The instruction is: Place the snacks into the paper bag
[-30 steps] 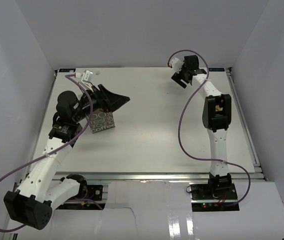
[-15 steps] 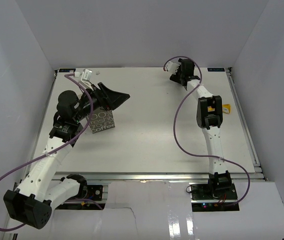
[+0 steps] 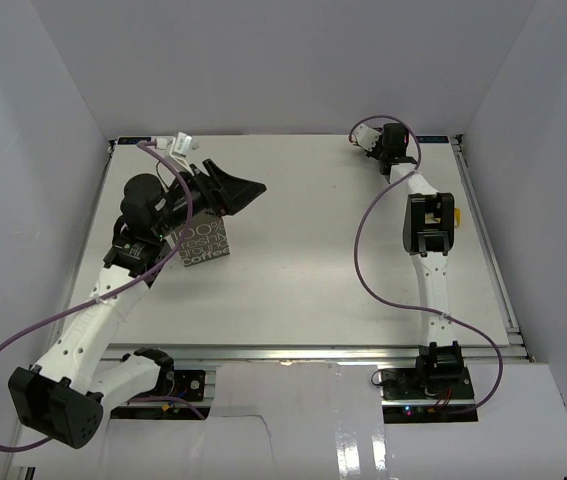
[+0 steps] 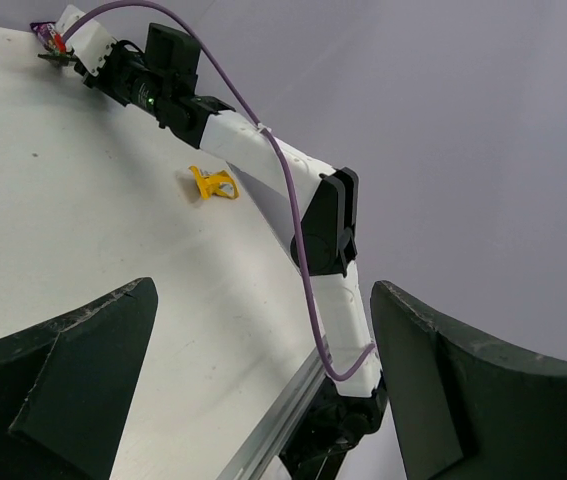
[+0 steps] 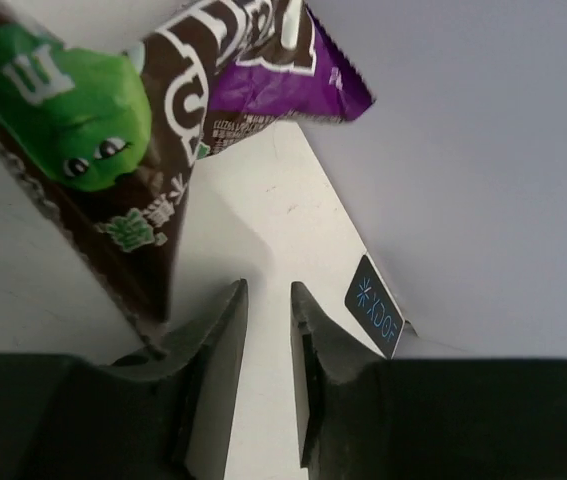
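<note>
The grey-brown paper bag (image 3: 203, 245) stands at the left of the table, under my left arm. My left gripper (image 3: 251, 190) hovers just above and right of it, open with nothing between its fingers (image 4: 83, 370). My right gripper (image 3: 373, 142) is down at the far back of the table. Its jaws (image 5: 268, 292) stand a narrow slit apart, with bare table showing between them. A brown and purple snack packet (image 5: 113, 150) with a green character lies just left of the left finger, outside the jaws. A yellow snack (image 4: 213, 183) lies on the table beside the right arm.
White walls close in the table on three sides, and the right gripper is close to the back wall. A small dark blue label (image 5: 375, 306) sits at the table's back edge. A metal rail (image 3: 498, 270) runs along the table's right side.
My right gripper has swung right along the back edge and lowered to the packet, its jaws narrowing from wide open to a slit. The left arm has shifted slightly right and up.
</note>
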You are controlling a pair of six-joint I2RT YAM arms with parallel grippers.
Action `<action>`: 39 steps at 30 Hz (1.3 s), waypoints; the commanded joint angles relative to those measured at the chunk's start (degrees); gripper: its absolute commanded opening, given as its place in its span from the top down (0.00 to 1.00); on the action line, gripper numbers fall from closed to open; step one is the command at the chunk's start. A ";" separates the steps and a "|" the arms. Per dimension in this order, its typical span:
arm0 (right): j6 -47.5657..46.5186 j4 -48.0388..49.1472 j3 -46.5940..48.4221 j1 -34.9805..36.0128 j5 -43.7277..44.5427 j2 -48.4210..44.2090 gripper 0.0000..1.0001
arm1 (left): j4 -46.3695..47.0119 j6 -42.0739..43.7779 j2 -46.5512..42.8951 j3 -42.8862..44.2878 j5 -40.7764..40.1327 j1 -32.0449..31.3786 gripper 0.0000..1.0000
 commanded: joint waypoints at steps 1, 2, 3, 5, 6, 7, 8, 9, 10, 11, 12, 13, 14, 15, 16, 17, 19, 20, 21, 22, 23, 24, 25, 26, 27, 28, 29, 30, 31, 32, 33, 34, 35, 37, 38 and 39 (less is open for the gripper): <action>2.66 -2.51 -2.11 0.08 -2.85 -0.16 0.69 | -0.37 0.52 -0.29 2.58 -1.32 -1.15 0.02; 3.02 -2.95 -2.47 0.08 -3.38 -0.52 0.73 | -0.37 0.69 -0.29 2.58 -1.59 -1.41 0.02; 3.28 -4.00 -2.99 0.08 -5.21 -1.48 0.76 | -0.46 0.70 -0.38 2.58 -2.11 -1.94 0.02; 3.90 -4.27 -6.94 0.08 -8.73 -3.32 0.81 | -0.46 0.70 -0.47 2.58 -2.47 -2.56 0.02; 3.99 -4.18 -8.96 0.08 -10.05 -6.03 0.83 | -0.46 0.78 -0.47 2.49 -2.90 -2.73 0.02; 4.07 -3.49 -11.15 -0.09 -12.50 -7.62 0.83 | -0.46 0.78 -0.47 2.49 -3.00 -3.00 0.02; 4.68 -3.31 -15.18 -0.27 -15.66 -10.68 0.85 | -0.46 0.96 -0.47 2.58 -3.26 -3.43 0.02; 5.04 -3.04 -16.87 -0.27 -17.00 -12.02 0.85 | -0.46 0.96 -0.29 2.58 -3.35 -3.61 0.02; 5.56 -2.95 -18.28 -0.36 -18.49 -13.43 0.86 | -0.46 1.13 -0.03 2.67 -3.35 -3.87 0.02; 7.66 -3.04 -20.38 -0.53 -20.59 -15.79 0.86 | -0.46 1.22 0.15 2.84 -3.26 -4.14 0.02; 9.24 -3.21 -20.84 -0.53 -20.88 -16.68 0.85 | -0.46 1.31 0.24 2.84 -3.26 -4.23 0.02; 11.35 -3.74 -20.84 -0.53 -20.09 -17.56 0.81 | -0.46 1.48 0.32 2.84 -3.17 -4.40 0.02; 13.72 -4.27 -20.75 -0.53 -19.91 -18.96 0.78 | -0.46 1.57 0.33 2.76 -3.17 -4.40 0.02; 18.61 -5.40 -20.06 -0.88 -20.43 -19.67 0.74 | -0.46 1.57 0.24 2.76 -3.17 -4.49 0.02; 21.45 -7.94 -19.62 -1.14 -22.00 -20.38 0.59 | -0.46 1.66 0.15 2.58 -3.17 -4.49 0.02; 24.87 -9.18 -19.09 -1.58 -22.54 -21.51 0.52 | -0.46 1.75 -0.02 2.32 -3.17 -4.49 0.02; 34.63 -11.90 -17.77 -2.02 -24.99 -22.75 0.41 | -0.37 1.84 -0.11 2.06 -3.35 -4.58 0.02; 38.49 -13.57 -17.68 -2.64 -28.49 -23.97 0.32 | -0.37 1.84 -0.20 1.97 -3.26 -4.58 0.02; 46.62 -14.02 -17.68 -2.99 -30.44 -24.42 0.27 | -0.20 1.84 -0.11 1.70 -3.35 -4.58 0.02; 51.14 -14.20 -17.50 -3.34 -33.76 -25.12 0.22 | -0.11 1.84 -0.03 1.70 -3.17 -4.58 0.02; 55.62 -13.77 -17.50 -3.52 -34.84 -25.30 0.21 | -0.02 1.75 0.24 1.79 -3.00 -4.58 0.02; 66.63 -12.63 -18.37 -3.52 -35.20 -25.65 0.21 | 0.07 1.75 0.76 1.96 -2.82 -4.58 0.02; 72.48 -10.88 -19.51 -3.43 -32.85 -26.70 0.17 | 0.07 1.75 0.94 2.14 -2.56 -4.58 0.02; 77.94 -8.17 -20.74 -3.26 -30.83 -27.32 0.17 | 0.07 1.58 1.29 2.40 -2.47 -4.58 0.02; 83.04 -7.79 -21.54 -3.17 -28.90 -27.76 0.16 | 0.07 1.57 1.55 2.67 -2.47 -4.58 0.02; 91.09 -7.53 -21.98 -3.08 -26.35 -28.03 0.12 | 0.07 1.23 1.56 2.76 -2.47 -4.58 0.02; 94.48 -7.26 -21.98 -3.17 -25.54 -27.86 0.12 | 0.07 1.05 1.56 2.84 -2.47 -4.58 0.02; 97.65 -6.65 -21.81 -3.17 -25.19 -27.51 0.12 | 0.07 1.05 1.56 2.93 -2.56 -4.58 0.02; 102.38 -5.77 -21.03 -3.26 -26.49 -26.28 0.14 | 0.07 0.79 1.56 3.11 -2.73 -4.58 0.02; 104.60 -4.90 -20.50 -3.26 -27.29 -25.58 0.13 | 0.07 0.35 1.56 3.11 -3.08 -4.67 0.02; 106.80 -2.80 -19.97 -3.26 -27.82 -24.79 0.13 | 0.07 0.08 1.64 3.20 -3.17 -4.67 0.02; 108.82 -1.38 -19.70 -3.17 -29.13 -23.12 0.13 | 0.07 -0.09 1.91 3.37 -3.43 -4.84 0.02; 112.06 0.11 -18.65 -3.26 -29.57 -22.15 0.14 | 0.07 -0.27 2.17 3.55 -3.70 -5.02 0.02; 112.97 1.44 -16.46 -2.82 -28.79 -19.61 0.16 | 0.07 -0.27 2.70 4.16 -4.31 -5.55 0.02; 112.71 1.18 -14.36 -2.82 -27.92 -18.98 0.16 | 0.07 -0.18 2.79 4.25 -4.58 -5.72 0.02; 112.71 1.18 -13.73 -2.90 -27.13 -18.54 0.16 | 0.07 -0.27 2.79 4.25 -5.19 -5.90 0.02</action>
